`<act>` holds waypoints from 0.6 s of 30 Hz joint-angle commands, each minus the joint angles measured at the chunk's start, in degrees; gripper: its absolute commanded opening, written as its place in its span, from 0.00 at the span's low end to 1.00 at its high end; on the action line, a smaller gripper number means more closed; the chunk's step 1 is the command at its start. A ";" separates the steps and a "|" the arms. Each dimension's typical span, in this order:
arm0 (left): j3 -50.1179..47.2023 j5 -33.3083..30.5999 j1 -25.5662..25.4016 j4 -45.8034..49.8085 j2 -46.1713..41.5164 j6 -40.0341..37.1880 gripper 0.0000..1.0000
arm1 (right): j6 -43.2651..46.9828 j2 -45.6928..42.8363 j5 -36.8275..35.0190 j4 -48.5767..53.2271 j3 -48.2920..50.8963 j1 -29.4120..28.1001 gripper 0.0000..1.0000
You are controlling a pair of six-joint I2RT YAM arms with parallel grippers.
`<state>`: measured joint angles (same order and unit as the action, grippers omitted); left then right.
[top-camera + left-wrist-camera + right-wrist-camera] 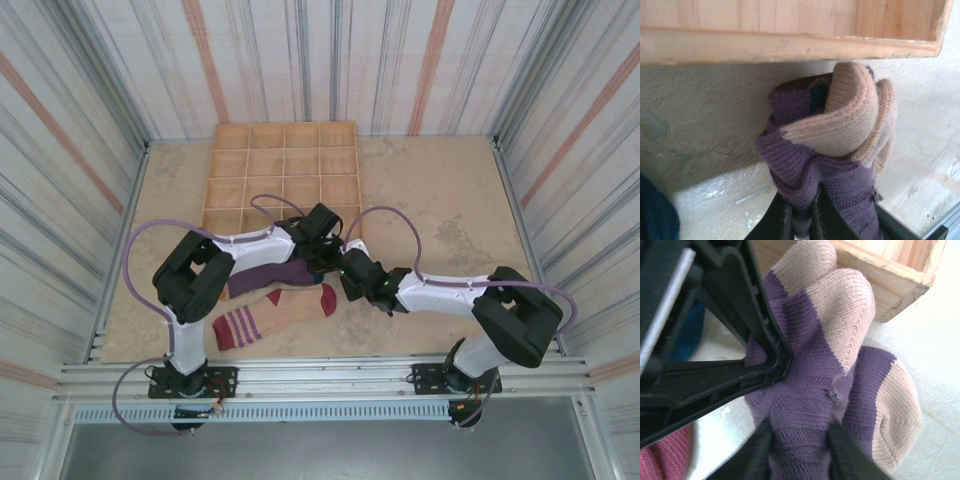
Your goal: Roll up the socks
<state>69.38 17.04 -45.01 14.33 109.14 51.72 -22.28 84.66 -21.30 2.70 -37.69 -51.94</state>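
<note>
purple sock (810, 170): bunched into a loose wad on the table (440, 210), just beside the near wall of the wooden tray (790, 45). Pale tan-orange cuff is folded over the top. In the top view another purple sock lies left under the left arm.
left pincer (801, 217): narrow, pinched on the purple knit at the low end of the wad.
right pincer (799, 435): fingers pressed on both sides of the same purple knit, holding it. The left pincer's black frame is right next to it.
tan sock (275, 310): flat on the table on the arms' side, red toe to the right, striped cuff to the left. Touching or just beside the purple one, can't tell which.
step (my read): rolling the purple sock, early. The wad is loose, not a tight roll.
how to do it well: use one pincer as anchor and turn the other so the layers wrap on one axis. Hold tension so the cuff doesn't flop open. The pincers are crowded, so move one at a time and stay off the tray wall.
risk: knit slips from a thin pinch and the roll springs open.
</note>
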 commanded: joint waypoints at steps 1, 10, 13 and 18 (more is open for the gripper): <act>-2.08 1.48 0.21 1.04 -3.98 0.14 0.17 | -2.59 -0.44 5.58 -1.48 3.59 2.99 0.16; -5.48 4.45 1.78 -3.99 -9.23 -0.87 0.60 | -13.10 -8.91 38.45 -14.73 16.52 21.31 0.08; -5.53 5.47 1.69 -4.87 -8.41 -0.71 0.61 | -15.50 -7.24 45.19 -16.57 17.78 25.65 0.05; -6.37 4.85 0.33 -8.65 -6.98 0.10 0.63 | -21.69 -5.18 55.17 -26.40 22.77 33.04 0.03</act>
<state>64.05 21.43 -43.83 8.34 101.80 51.75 -38.00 77.47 24.58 -22.52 -18.72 -21.58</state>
